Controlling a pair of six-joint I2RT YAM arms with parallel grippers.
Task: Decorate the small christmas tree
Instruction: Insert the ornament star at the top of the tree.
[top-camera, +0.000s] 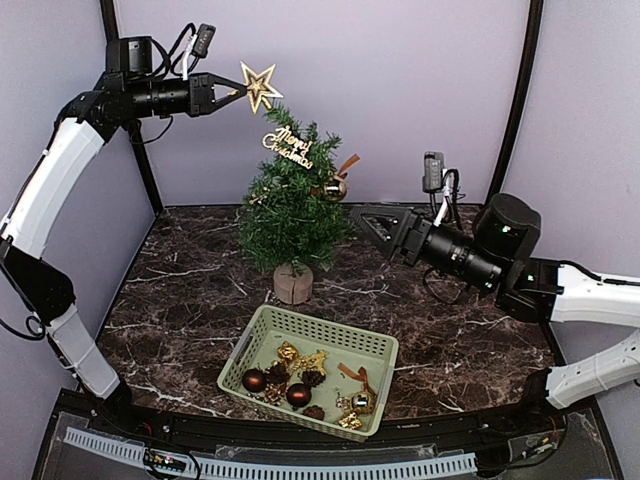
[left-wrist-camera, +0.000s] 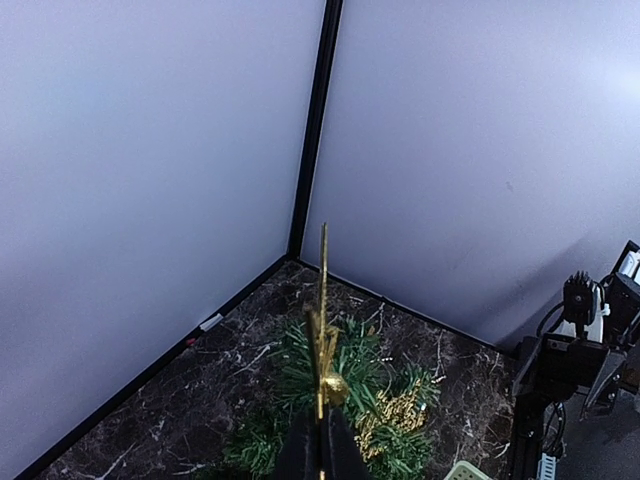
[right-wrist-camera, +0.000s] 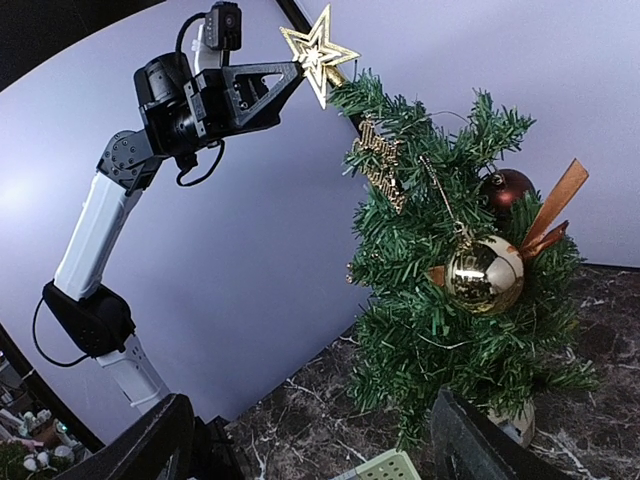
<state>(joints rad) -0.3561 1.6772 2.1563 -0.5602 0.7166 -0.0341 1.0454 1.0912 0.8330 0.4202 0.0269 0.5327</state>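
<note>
the small christmas tree (top-camera: 290, 210) stands upright on its wooden stump on the dark marble tabletop (top-camera: 180, 290). it carries a gold "merry christmas" sign (top-camera: 288, 146) and a gold ball (top-camera: 335, 188). just above and left of the tree's tip, the left jaws are clenched on a gold star (top-camera: 260, 87). right of the tree, near the ball, the right jaws stand released and empty. in front of the tree lies a green basket (top-camera: 300, 325) of ornaments.

Soft, even light across my three views.
A faint shadow falls low on the back wall (left-wrist-camera: 520, 270); a highlight glints on the gold bauble (right-wrist-camera: 484, 275); my right end effector's fingers (right-wrist-camera: 140, 450) look soft near the lens.
</note>
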